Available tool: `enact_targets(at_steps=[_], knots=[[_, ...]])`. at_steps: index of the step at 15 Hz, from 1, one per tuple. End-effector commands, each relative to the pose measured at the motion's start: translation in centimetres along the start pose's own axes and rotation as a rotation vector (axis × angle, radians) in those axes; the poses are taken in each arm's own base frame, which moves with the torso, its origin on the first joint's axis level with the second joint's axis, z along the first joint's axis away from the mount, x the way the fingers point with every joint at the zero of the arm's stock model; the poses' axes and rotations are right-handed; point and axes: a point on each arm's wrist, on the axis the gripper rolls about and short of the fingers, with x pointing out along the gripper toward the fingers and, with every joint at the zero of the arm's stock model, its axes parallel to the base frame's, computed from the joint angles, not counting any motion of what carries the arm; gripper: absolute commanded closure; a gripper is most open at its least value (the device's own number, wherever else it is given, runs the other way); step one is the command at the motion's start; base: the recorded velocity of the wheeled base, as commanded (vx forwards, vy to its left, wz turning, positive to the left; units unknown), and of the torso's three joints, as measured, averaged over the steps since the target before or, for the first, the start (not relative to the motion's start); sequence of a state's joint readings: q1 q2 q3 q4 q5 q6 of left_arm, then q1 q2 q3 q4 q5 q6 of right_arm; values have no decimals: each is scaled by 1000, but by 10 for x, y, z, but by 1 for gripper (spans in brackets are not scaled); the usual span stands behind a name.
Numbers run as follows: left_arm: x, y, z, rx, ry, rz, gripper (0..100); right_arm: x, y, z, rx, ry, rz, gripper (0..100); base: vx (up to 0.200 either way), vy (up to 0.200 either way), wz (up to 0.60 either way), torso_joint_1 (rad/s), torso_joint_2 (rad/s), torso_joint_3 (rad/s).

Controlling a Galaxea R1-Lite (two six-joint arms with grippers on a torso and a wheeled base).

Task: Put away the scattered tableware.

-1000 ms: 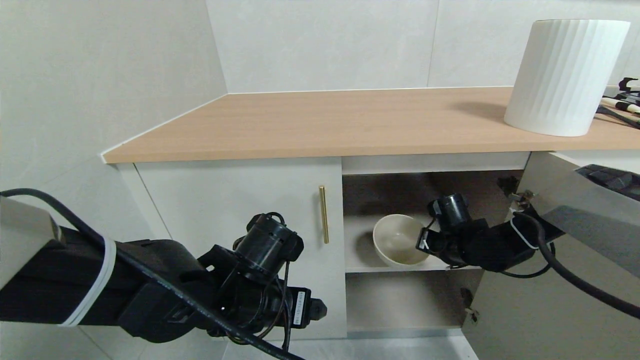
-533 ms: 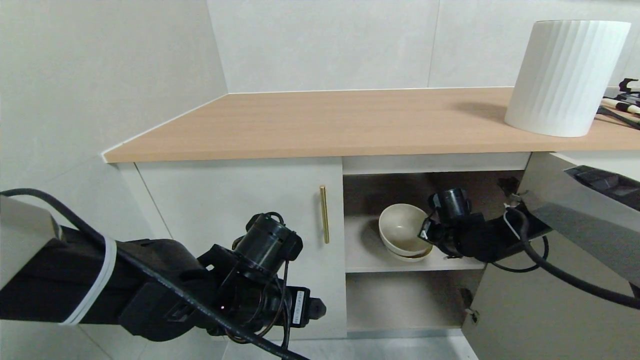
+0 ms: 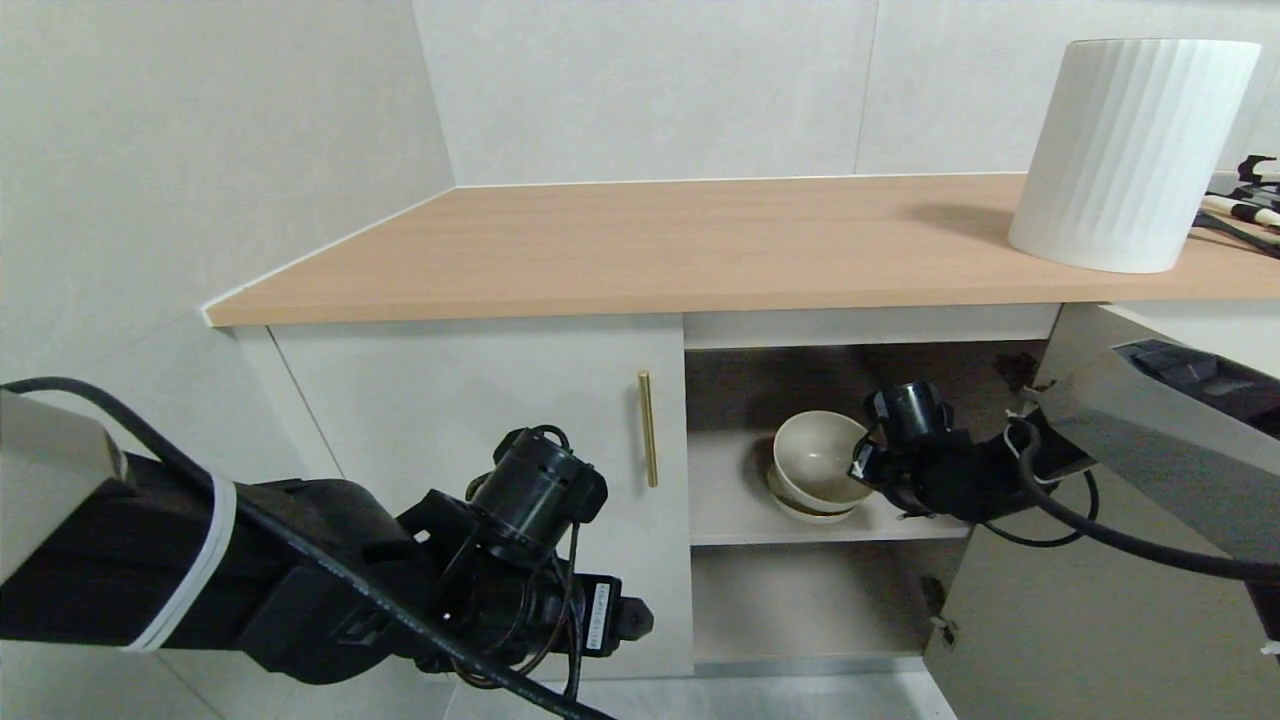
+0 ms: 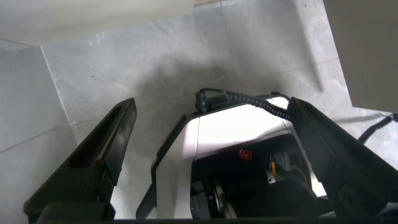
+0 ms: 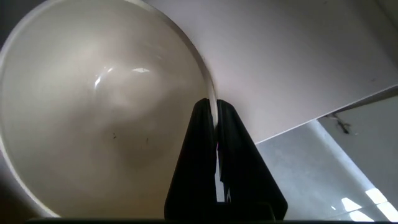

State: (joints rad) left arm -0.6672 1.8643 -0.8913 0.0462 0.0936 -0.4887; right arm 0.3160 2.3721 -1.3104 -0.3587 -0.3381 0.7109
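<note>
A cream bowl (image 3: 812,458) hangs tilted inside the open cabinet, just over a second cream dish (image 3: 800,507) that lies on the middle shelf (image 3: 725,505). I cannot tell whether the two touch. My right gripper (image 3: 862,468) reaches in from the right and is shut on the bowl's right rim. In the right wrist view the black fingertips (image 5: 214,134) pinch the thin rim of the bowl (image 5: 93,112). My left gripper (image 4: 211,112) hangs low in front of the closed left door, open, with nothing between its fingers (image 4: 109,143).
The cabinet's right door (image 3: 1080,600) stands swung open towards me. The left door is closed and has a gold handle (image 3: 648,428). On the wooden countertop (image 3: 650,240) stands a tall white ribbed container (image 3: 1130,150), with some utensils (image 3: 1240,208) behind it. The lower shelf (image 3: 810,600) is bare.
My right gripper has carried the bowl deeper into the cabinet and slightly rightwards, over the dish on the shelf. The left arm has stayed still.
</note>
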Motion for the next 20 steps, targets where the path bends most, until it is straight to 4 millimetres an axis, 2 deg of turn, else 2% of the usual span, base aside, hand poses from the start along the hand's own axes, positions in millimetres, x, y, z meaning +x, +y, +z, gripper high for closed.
enact_targets(at_steps=[1,14,15,20], knots=[[0,0,0,0,0,2,0,2,-1,-2,-3,6,-4,100,0,0,0,0,0,0],[0,0,0,-2,-1,1,0,7,1,-8,-11,6,-17,100,0,0,0,0,0,0],[0,0,0,-2,-1,1,0,6,1,-9,-14,8,-15,0,0,0,0,0,0,0],[-1,0,1,-4,-4,0,0,1,2,-11,-23,18,-12,0,0,0,0,0,0,0]])
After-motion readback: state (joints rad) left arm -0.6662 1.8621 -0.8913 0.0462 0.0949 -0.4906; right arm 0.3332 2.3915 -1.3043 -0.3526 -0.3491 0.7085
